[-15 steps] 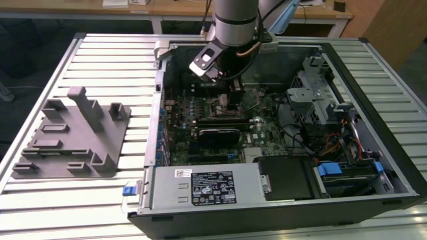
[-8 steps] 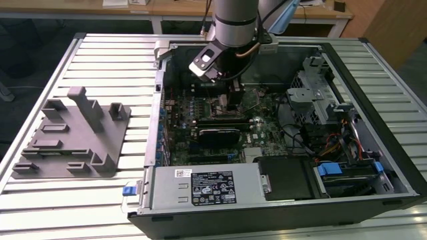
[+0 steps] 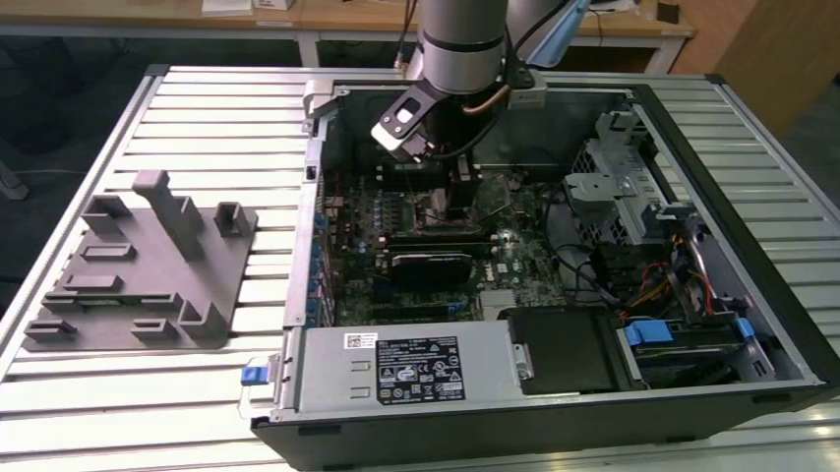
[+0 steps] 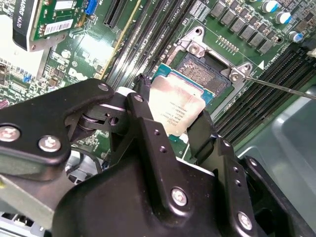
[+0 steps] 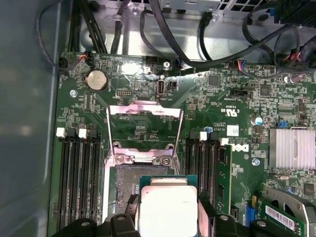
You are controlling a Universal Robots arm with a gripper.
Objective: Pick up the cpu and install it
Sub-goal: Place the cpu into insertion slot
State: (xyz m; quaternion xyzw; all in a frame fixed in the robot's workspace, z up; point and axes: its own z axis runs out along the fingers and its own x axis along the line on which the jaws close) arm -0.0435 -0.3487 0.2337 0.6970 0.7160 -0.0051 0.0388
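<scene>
The cpu point(image 4: 176, 106) is a flat square chip with a silvery top and a green rim, and my gripper point(image 4: 173, 117) is shut on its two opposite edges. In both wrist views the cpu point(image 5: 168, 207) hangs just over the open motherboard socket point(image 5: 126, 181), covering part of it, while a strip of the socket's contact field point(image 4: 202, 74) stays bare beyond the chip. The socket's metal load frame point(image 5: 143, 129) is flipped open. In the exterior view the gripper point(image 3: 450, 192) reaches down inside the open computer case point(image 3: 735, 108), over the motherboard.
Memory slots point(image 5: 79, 177) flank the socket on both sides. A thin socket lever point(image 4: 281, 88) sticks out beside it. A finned heatsink point(image 5: 292, 148), a coin battery point(image 5: 97, 79) and cables point(image 5: 197, 44) lie around. A grey fixture point(image 3: 145, 265) sits on the slatted table, at the exterior view's left.
</scene>
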